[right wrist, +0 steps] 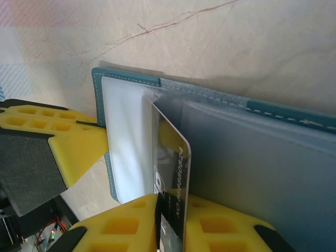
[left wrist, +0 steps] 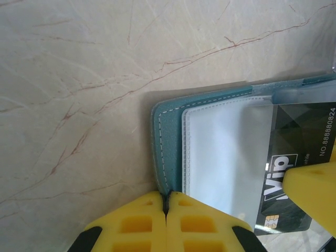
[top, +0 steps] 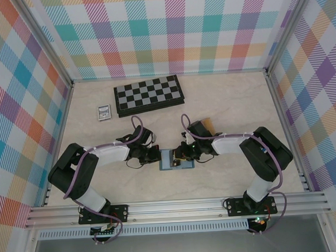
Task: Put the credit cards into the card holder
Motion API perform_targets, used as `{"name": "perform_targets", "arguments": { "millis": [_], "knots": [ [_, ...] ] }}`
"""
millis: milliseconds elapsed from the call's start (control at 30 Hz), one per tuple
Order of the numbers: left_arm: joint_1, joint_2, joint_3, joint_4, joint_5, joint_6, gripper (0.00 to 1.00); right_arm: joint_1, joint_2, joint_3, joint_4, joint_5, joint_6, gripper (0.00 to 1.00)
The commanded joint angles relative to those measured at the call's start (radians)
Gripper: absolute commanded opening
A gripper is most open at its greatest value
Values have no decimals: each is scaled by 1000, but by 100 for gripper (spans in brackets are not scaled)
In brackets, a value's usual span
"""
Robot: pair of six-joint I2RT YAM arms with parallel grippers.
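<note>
- Teal card holder [left wrist: 168, 136] lies open on the table.
- Left gripper [left wrist: 166, 197], closed, touches the holder's edge, likely steadying it.
- Right gripper [right wrist: 170, 202] is partly open around a dark card [left wrist: 299, 142] partly inside the holder's clear pocket; a straight, flat push seems best.

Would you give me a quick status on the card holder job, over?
Left gripper shut on edge of card holder. Right gripper partly open around black VIP card, tilted, leading edge at clear slot, not seated. Chessboard far back, apart.

The card holder [left wrist: 169, 149] is teal, the credit card [left wrist: 300, 137] black.
</note>
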Motion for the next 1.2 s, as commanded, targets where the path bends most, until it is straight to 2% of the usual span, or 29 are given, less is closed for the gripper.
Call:
{"name": "perform_targets", "arguments": {
  "millis": [0,133,300,367,533,667,833,1167],
  "knots": [
    [-19,2,5,-19,-3,-11,0,14,3,28,-52,17,5,19],
    [-18,-6,-1,-27,-8,-11,0,12,-61,40,-182,99,-41,24],
    [-20,-12,-12,-21,-6,-13,0,11,-82,43,-235,115,-56,25],
    [-19,-9,-12,-17,-3,-12,0,12,-71,44,-221,89,-60,19],
    [-22,-3,-9,-15,5,-14,0,13,-21,72,-195,47,-46,11],
    [-25,0,-8,-7,6,-17,0,16,15,75,-81,-38,7,9],
    [-27,2,-9,-3,2,-23,0,21,53,95,-60,-56,11,10],
    [-27,-4,-16,-12,-9,-19,0,21,-19,156,-341,100,-103,24]
  ]
}}
